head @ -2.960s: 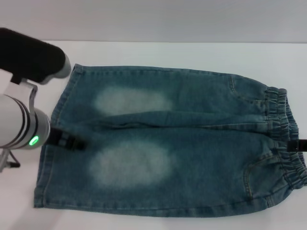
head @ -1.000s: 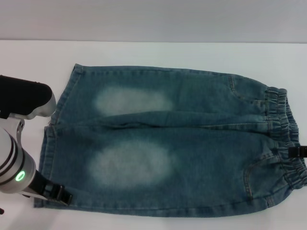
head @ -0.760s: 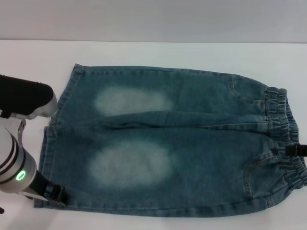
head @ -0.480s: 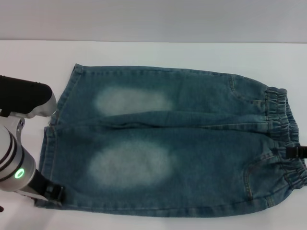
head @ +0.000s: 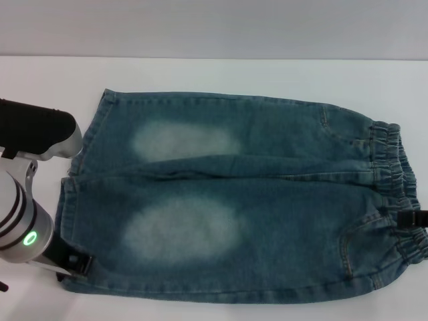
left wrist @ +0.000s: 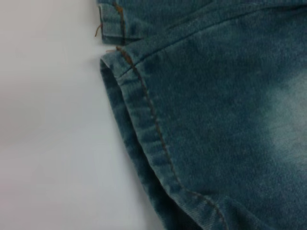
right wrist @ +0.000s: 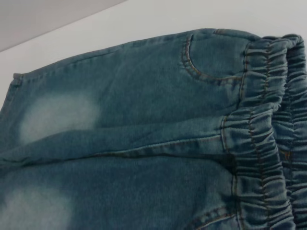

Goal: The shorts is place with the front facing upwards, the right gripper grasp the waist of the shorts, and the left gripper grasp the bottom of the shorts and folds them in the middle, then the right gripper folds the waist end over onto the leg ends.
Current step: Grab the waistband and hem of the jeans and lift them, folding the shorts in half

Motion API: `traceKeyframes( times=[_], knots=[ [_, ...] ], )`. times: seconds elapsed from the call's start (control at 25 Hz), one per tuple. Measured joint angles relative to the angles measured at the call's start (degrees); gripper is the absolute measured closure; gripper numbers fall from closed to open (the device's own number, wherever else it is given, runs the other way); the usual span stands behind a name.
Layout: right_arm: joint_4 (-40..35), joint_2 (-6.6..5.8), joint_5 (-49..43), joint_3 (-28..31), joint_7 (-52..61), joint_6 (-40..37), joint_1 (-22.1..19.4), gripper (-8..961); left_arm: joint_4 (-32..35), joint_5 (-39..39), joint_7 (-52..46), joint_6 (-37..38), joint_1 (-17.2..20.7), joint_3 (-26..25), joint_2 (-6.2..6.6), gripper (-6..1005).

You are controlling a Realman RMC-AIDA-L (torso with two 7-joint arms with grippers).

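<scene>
your shorts (head: 247,200) lie flat, front up, waistband right. the left gripper (head: 75,263) sits at the near-left hem; the right gripper (head: 418,218) at the waistband; neither grip can be told.

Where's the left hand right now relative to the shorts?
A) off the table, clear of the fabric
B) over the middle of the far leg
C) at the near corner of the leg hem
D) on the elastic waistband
C: in the head view the left hand sits at the near corner of the shorts' leg hem, opposite the waistband.
</scene>
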Motion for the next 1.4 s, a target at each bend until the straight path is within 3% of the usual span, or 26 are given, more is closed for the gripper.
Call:
traceKeyframes(
  times=[0.16, 0.36, 0.72, 1.4],
  knots=[
    [-0.1, 0.01, 0.02, 0.38, 0.03, -0.85, -0.03, 169, 1.94, -0.07, 0.0, -0.32, 0.3, 0.0, 0.0, 907],
    [0.35, 0.03, -0.11, 2.24, 0.05, -2.31, -0.67, 169, 2.87, -0.09, 0.01, -0.45, 0.64, 0.07, 0.01, 975],
    [6.61, -0.17, -1.25, 2.38, -0.85, 0.75, -0.35, 169, 3.29, -0.05, 0.41, -0.5, 0.36, 0.08, 0.02, 965],
    [10.83, -0.18, -1.05, 1.5, -2.04, 3.4, 1.48, 168, 4.0, -0.08, 1.31, -0.58, -0.42, -0.51, 0.01, 945]
  ],
)
